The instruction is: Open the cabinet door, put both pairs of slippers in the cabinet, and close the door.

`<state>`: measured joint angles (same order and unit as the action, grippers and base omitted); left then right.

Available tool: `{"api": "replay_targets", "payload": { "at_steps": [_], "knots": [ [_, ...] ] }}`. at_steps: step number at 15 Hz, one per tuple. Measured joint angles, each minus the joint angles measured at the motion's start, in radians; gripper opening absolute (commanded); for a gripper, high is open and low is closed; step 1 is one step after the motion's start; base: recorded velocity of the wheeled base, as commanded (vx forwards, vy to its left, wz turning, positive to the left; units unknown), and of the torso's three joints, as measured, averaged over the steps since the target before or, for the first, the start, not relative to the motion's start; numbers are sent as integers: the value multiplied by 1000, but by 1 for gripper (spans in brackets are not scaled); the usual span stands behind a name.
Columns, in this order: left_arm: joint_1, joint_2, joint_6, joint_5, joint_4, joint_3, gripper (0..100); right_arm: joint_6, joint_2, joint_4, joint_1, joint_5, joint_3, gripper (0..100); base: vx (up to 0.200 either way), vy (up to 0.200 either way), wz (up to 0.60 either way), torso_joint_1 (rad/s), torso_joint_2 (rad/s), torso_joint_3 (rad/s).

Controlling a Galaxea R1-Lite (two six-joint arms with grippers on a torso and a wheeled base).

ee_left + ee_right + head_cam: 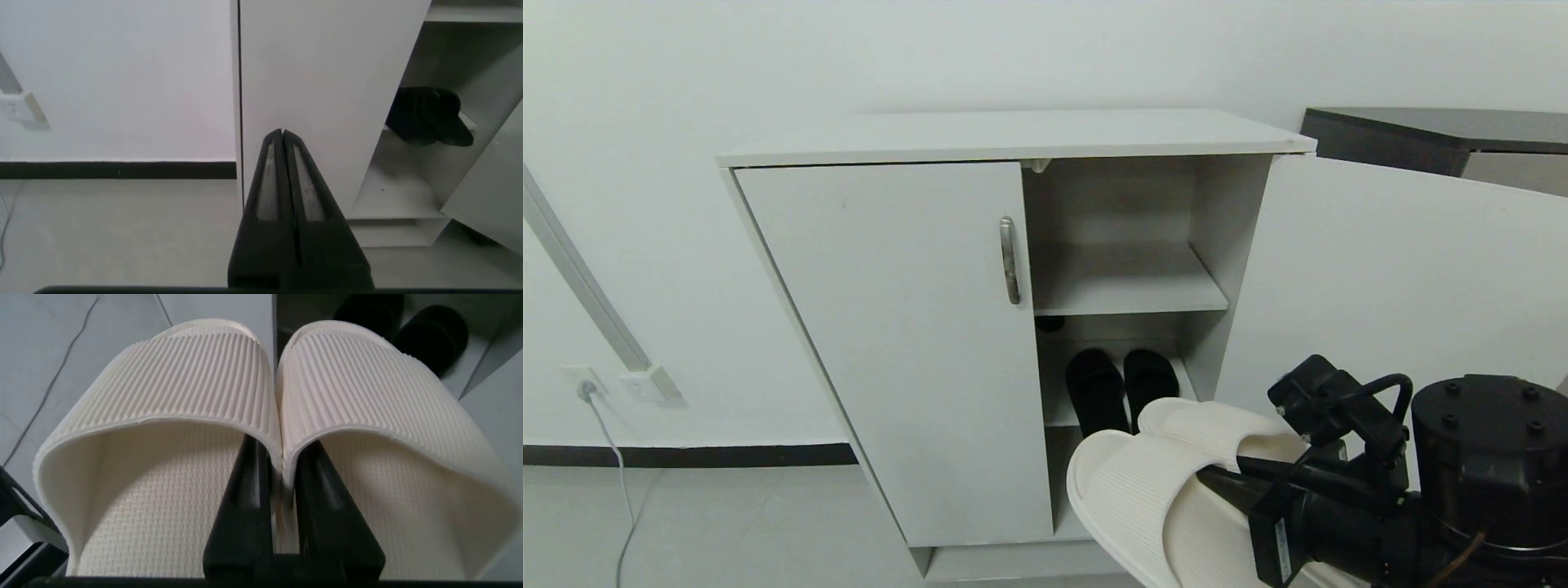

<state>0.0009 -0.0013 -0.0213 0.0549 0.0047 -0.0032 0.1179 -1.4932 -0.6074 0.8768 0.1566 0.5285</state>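
White slippers (1143, 490) in right gripper (283, 478), facing open cabinet (1013, 135) bay

Legible text: none in any view.
Cabinet door (890, 351): plain white face, nothing readable on it.
White slippers (188, 392): ribbed straps and textured insoles, nothing readable on them.
Sticker (1279, 549): small pale strip on the right arm's wrist housing, print too small to read.
Wall socket (582, 382): any markings too small to tell.
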Motion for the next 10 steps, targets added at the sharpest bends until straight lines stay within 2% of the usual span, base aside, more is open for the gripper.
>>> {"api": "replay_targets", "payload": {
  "at_steps": [5,8,10],
  "knots": [
    [0,0,0,0,0,0,0,-2,-5,-15,0,0,-6,0,0,0,0,0,0,0],
    [0,0,0,0,-1,0,0,-32,-23,-37,1,7,-10,0,0,0,0,-6,133,116],
    [0,0,0,0,0,0,0,-27,-66,-77,8,70,5,0,0,0,0,-1,35,23]
  ]
}}
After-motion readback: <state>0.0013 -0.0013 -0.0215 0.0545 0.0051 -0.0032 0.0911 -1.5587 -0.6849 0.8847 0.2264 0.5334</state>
